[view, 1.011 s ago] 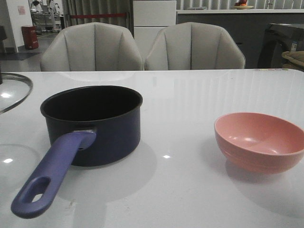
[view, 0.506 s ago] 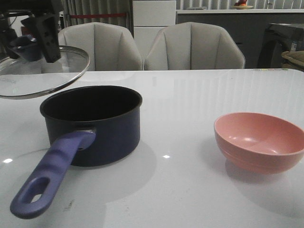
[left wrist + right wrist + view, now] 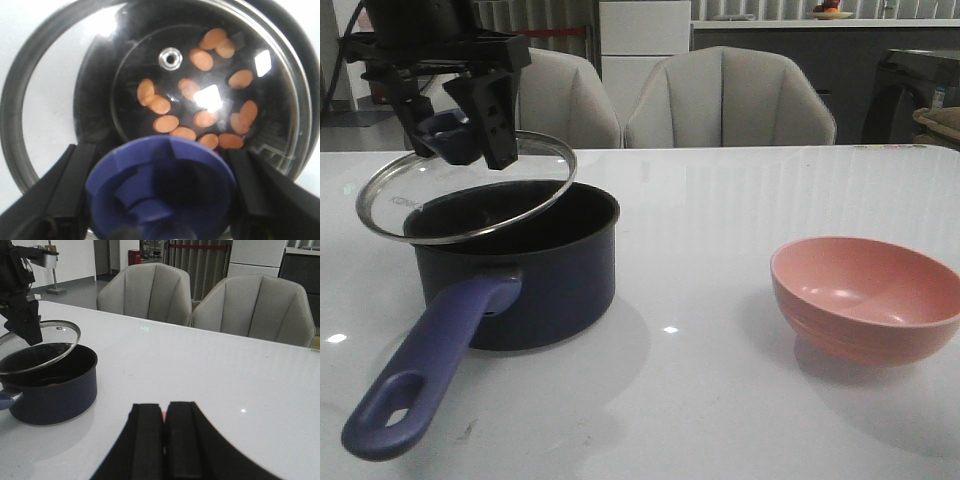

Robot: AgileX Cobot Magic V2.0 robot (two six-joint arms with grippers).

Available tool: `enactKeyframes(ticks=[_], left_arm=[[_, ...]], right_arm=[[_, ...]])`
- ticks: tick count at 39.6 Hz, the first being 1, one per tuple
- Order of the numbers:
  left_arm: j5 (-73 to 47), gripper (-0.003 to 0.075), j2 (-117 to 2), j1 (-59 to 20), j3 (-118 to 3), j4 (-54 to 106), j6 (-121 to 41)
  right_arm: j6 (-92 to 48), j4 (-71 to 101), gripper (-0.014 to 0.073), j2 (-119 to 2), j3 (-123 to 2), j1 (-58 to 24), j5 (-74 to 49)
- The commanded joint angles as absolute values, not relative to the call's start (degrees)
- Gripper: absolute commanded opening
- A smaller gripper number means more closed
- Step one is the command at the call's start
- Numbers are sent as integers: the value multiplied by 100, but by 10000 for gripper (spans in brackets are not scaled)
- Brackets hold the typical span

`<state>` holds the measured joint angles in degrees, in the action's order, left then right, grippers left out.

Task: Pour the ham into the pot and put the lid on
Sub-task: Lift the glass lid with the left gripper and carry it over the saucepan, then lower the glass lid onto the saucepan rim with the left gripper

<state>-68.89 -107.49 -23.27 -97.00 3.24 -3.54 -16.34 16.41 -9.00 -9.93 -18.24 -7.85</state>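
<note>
A glossy white counter (image 3: 740,190) fills the front view, with small light glints on it. Behind it stand two pale padded chairs (image 3: 730,100) with ribbed backs, then a white cabinet and a dim room.

The pot (image 3: 520,265) stands on the counter's left part: dark navy, round, straight-walled, its long purple-blue handle (image 3: 420,375) with an oval hole pointing toward the camera. Well apart on the right sits a smooth pink bowl (image 3: 865,295), round and shallow.

The lid (image 3: 470,190) is clear glass with a steel rim, held tilted above the pot's rim and offset to the left, so it covers only part of the opening. Whether its low edge touches the pot is hard to tell.

The left arm reaches down from above; the left pincer (image 3: 455,125) is clamped on the lid's purple-blue knob (image 3: 160,187), a black finger on each side. The right pincer (image 3: 165,437) is low over the counter with its fingers pressed together, holding nothing.

Through the glass, the left wrist view shows the ham (image 3: 200,107): many small orange oval pieces scattered on the pot's dark floor.
</note>
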Motion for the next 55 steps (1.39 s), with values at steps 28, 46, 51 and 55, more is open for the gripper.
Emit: enactKeyframes(ticks=[28,46,51,55], left_arm=[[-6930,115,-10933,-2640,-10323,394,-530],[-7245,115,-11107,-2640,-10323,351,-539],[-7260,115,-11162,-2640,-10337,351,-539],[-7296,116,-11192,-2640,-10337,273,-539]], right_arm=[[-1652,1670,138,-944,-1145,-1812,-350],[-1652,1670,138,-944,-1145,-1812,-350],[-1652,1670,138,-944,-1145,-1812,-350],[-1652,1670,138,-944,-1145,-1812,-350]])
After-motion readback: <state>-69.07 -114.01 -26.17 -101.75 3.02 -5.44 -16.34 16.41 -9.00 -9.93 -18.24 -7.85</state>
